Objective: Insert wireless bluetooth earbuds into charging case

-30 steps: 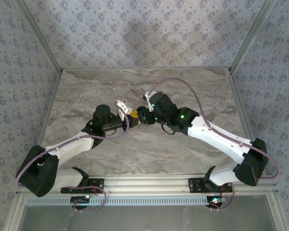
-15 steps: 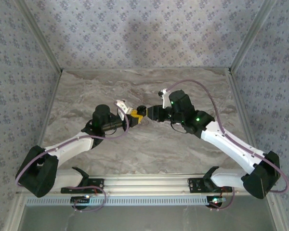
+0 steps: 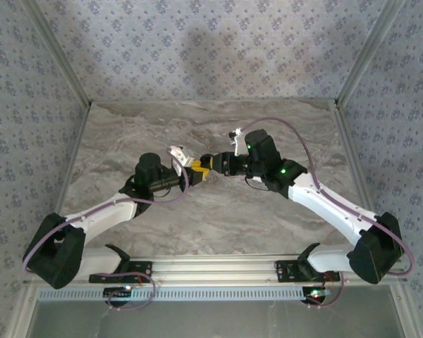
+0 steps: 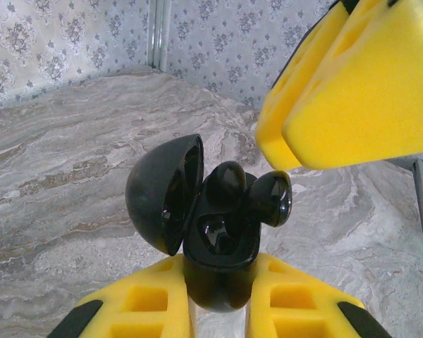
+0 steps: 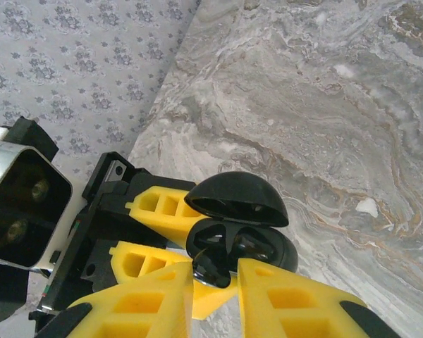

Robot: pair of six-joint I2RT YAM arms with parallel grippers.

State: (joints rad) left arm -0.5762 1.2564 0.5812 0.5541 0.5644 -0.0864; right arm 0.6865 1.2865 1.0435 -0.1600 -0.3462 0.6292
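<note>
Held over mid-surface, a glossy black charging case, lid open toward 9 o'clock, sits clamped in the left end effector. One black earbud is seated. A second earbud perches at the case's 3 o'clock rim, under the nearly closed right end effector; whether it grips the bud is unclear.

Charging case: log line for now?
left hand shut on charging case | lid open | earbud at rim | right hand at earbud
</note>
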